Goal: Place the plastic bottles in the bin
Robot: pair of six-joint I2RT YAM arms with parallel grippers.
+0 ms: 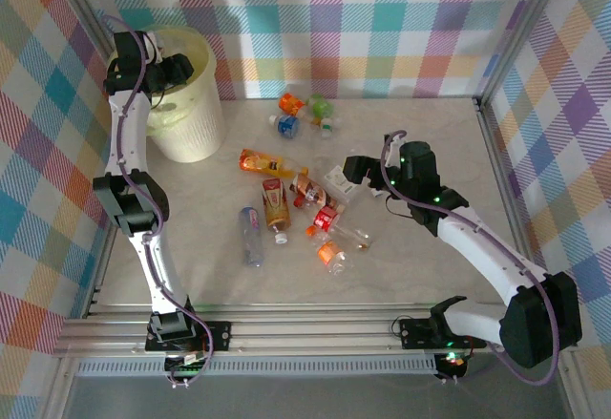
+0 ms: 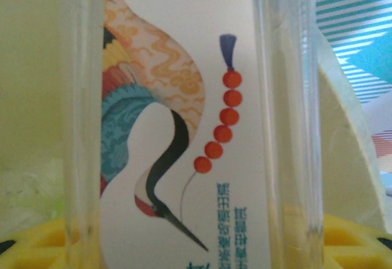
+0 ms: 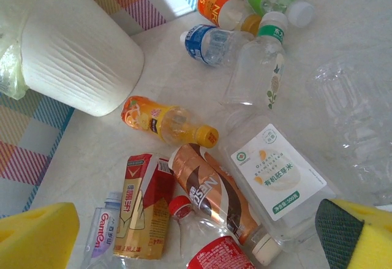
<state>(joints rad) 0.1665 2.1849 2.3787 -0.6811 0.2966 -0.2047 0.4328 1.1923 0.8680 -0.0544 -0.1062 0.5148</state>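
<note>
**A:** Overhead view first. Where does everything sit?

**B:** The left gripper point(image 1: 177, 71) hangs over the mouth of the bin point(image 1: 196, 133) in the upper left of the frame. The loose plastic bottles point(image 1: 286, 204) lie scattered across the middle of the bench point(image 1: 430, 142), a few of them nearer the top centre. The right gripper point(image 1: 348, 176) hovers just right of that scatter, jaws spread wide and empty.

**A:** And the left wrist view?

**B:** A clear crane-label bottle point(image 2: 177, 116) runs upright through the centre of the frame. The left gripper is closed in on its body and holds it, with pale bin wall behind on both sides.

**A:** Right wrist?

**B:** Its yellow pads point(image 3: 37, 235) sit in the lower corners, well apart. Between them a brown coffee bottle point(image 3: 214, 195) and a white-label bottle point(image 3: 278, 171) lie side by side, touching. An orange juice bottle point(image 3: 165, 122) lies just above them.

**A:** How will they handle?

**B:** My guess is very light, since they look empty. The walls are thin and will dent under a squeeze, and they are slick and round, so they are likely to roll. I'd take one across the middle of the body, on the label, not at the neck or cap. The crushed clear ones at the right edge are hard to read, so the grip there is uncertain.
</note>
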